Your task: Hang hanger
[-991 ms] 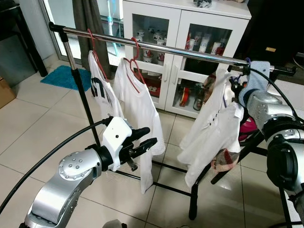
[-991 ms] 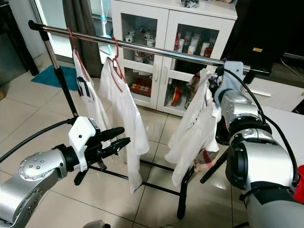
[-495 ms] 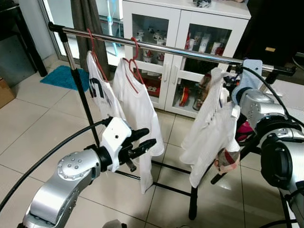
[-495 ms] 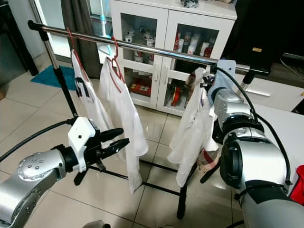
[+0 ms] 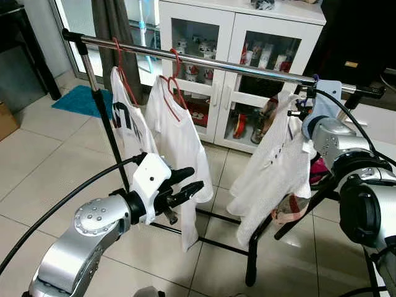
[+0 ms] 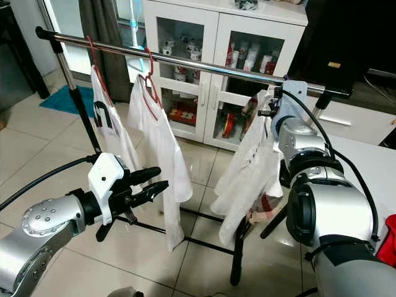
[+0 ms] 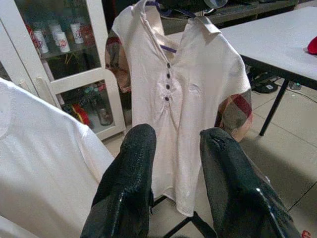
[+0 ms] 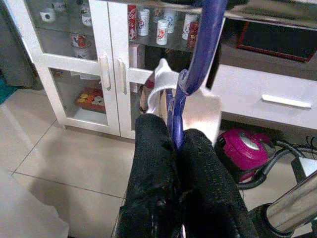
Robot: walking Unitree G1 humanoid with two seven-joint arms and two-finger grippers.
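The purple hanger's [image 8: 195, 59] hook runs off the frame's edge.

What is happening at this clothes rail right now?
The right gripper is shut on a purple plastic hanger carrying a white button-front shirt, holding it up at the right end of the silver metal rail. Whether the hook sits over the rail yet cannot be told. Two white T-shirts on red hangers already hang further left. The left gripper is open, held low in front of the rack, holding nothing.
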